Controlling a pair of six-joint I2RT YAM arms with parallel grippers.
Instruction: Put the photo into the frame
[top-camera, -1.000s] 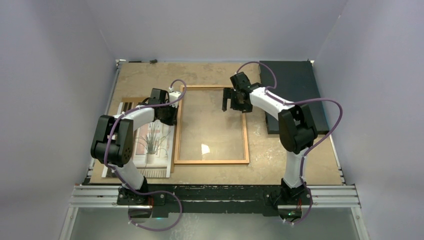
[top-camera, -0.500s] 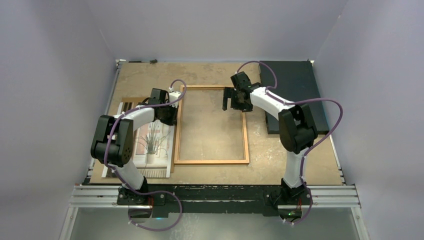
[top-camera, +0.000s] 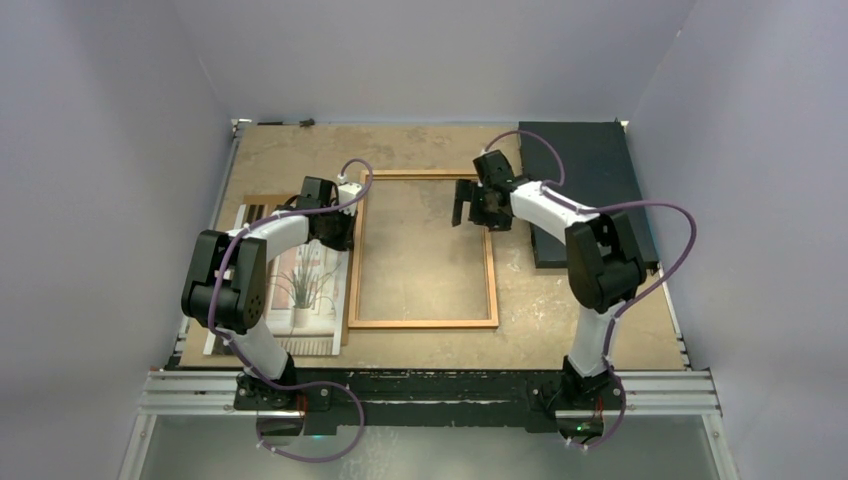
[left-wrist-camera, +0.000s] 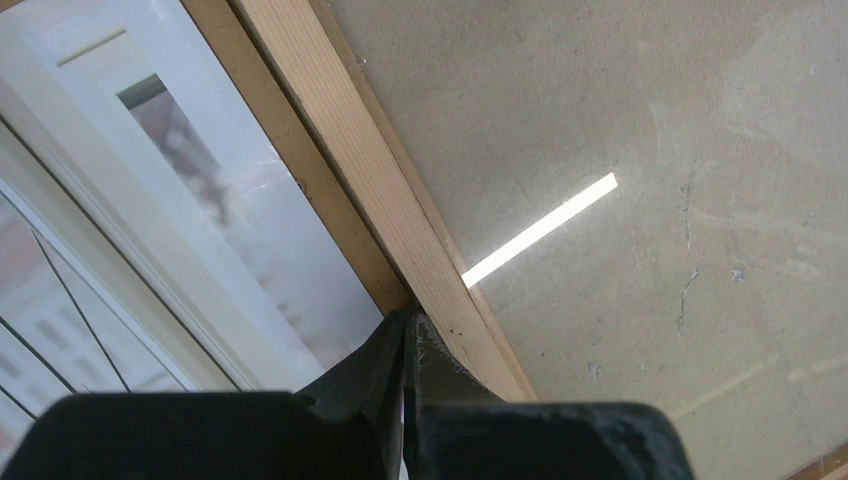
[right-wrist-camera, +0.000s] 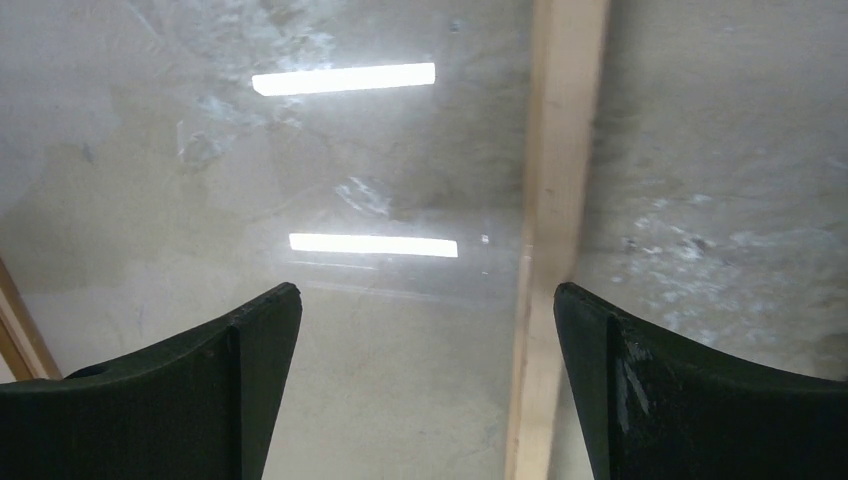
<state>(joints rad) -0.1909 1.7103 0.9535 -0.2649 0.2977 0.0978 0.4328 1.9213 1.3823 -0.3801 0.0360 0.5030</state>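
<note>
Black fingers of the left gripper (left-wrist-camera: 405, 335) pressed fully together, nothing between them. Tips down at the outer edge of the left rail of the large, thin orange-brown wooden picture frame (left-wrist-camera: 352, 160), at the seam with a narrow brown board strip (left-wrist-camera: 300, 170). Black right gripper (right-wrist-camera: 428, 295) spread wide and holding nothing, poised over the frame's right rail near its 1 o'clock corner. One finger above the glass, the rail passing under the gap close to the other; contact not discernible.

Large pale paper photo (top-camera: 300, 285) of a thin-leaved potted plant by a window lying flat at 9 o'clock of the frame. Outside it, just beside the left rail, partly hidden under the left arm. Frame flat at mid-table, tan tabletop (top-camera: 290, 155) visible through the glass, light streaks reflected. Dark rectangular slab (top-camera: 590, 160) at 2 o'clock.

Against a second ago: right arm shifted slightly toward 3 o'clock, gripper closer to the right rail. Bright glint low on the glass gone. Left arm, photo and frame unmoved.
</note>
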